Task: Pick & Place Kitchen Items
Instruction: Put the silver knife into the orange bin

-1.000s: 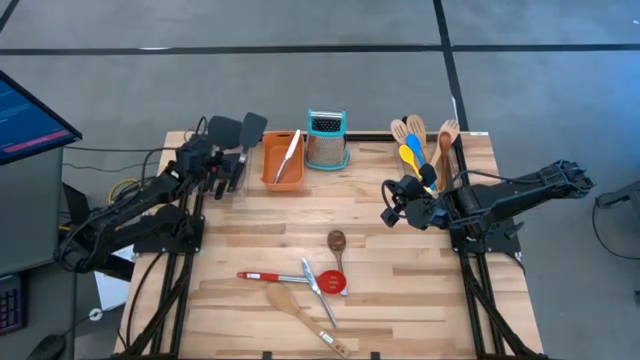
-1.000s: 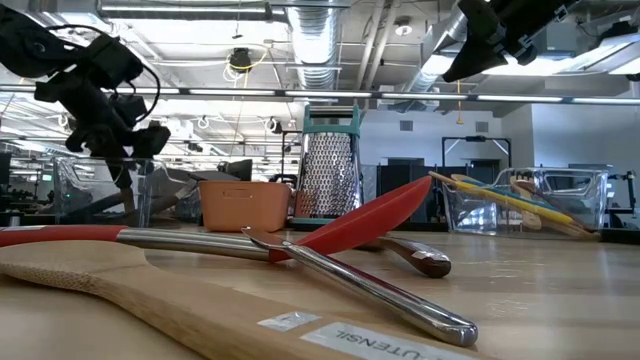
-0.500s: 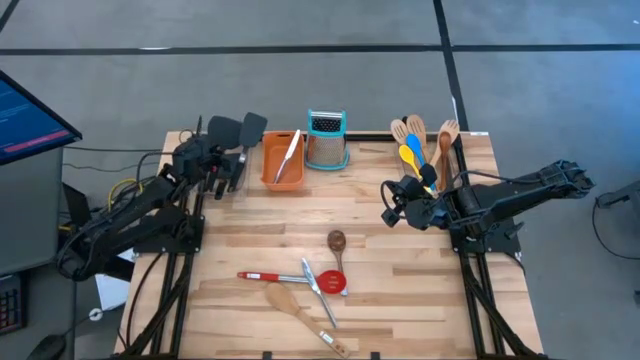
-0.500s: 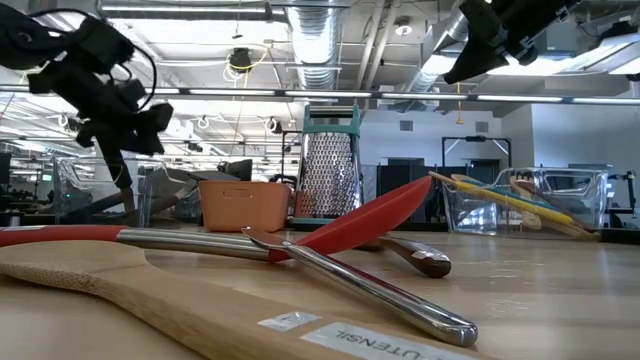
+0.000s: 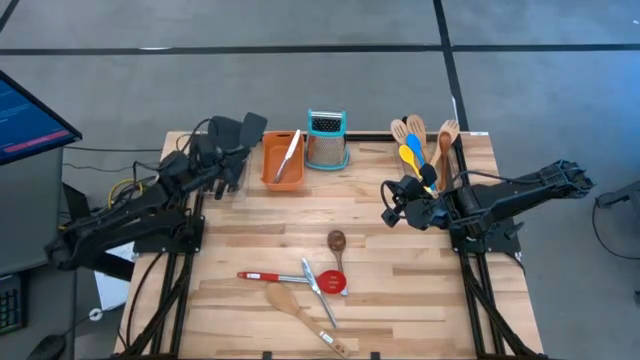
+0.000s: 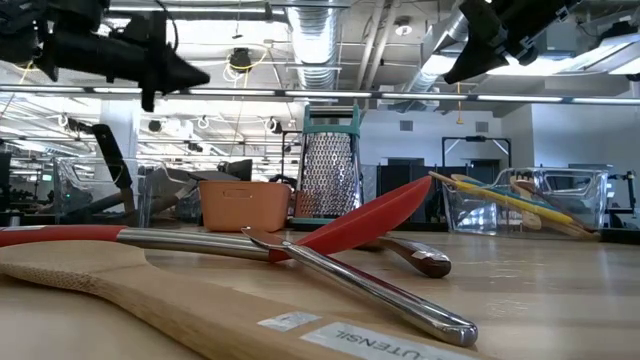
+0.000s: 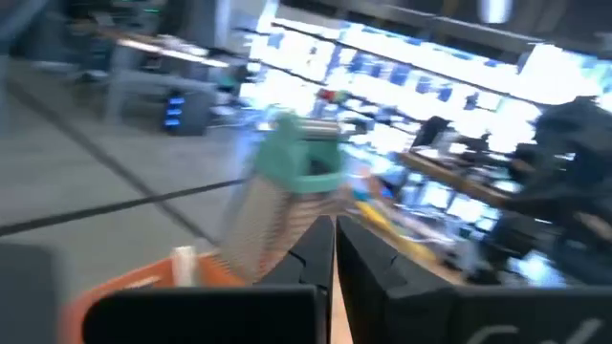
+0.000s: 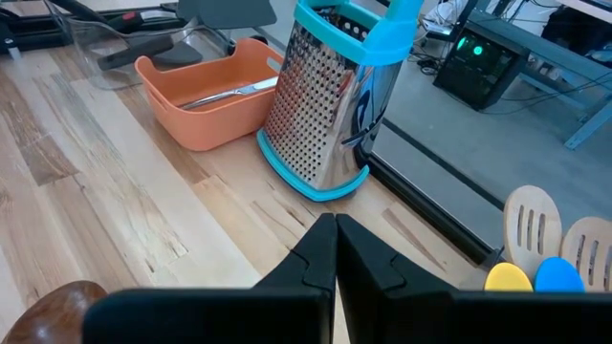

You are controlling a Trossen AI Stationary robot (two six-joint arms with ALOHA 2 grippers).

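Steel box grater with teal top [image 5: 326, 139] serves as landmark at the far edge of the light wooden table [image 5: 240, 230]. Just left of the grater sits an orange rectangular tray [image 5: 282, 160] holding one steel-handled tool [image 5: 288, 156]. Further left, the left gripper [image 5: 232, 165] hangs beside the tray, its fingers [image 7: 316, 256] pressed together on nothing; two black turners [image 5: 237, 128] lie behind it. Right of the grater, a cluster of wooden, yellow and blue spoons [image 5: 421, 145] rests in a clear bin. The right gripper [image 5: 390, 203] hovers near that cluster, fingers [image 8: 320, 250] closed and empty. Nearer than the grater lie a dark wooden spoon [image 5: 336, 248], a red spoon with steel handle [image 5: 290, 278], and a pale wooden spatula [image 5: 300, 314].
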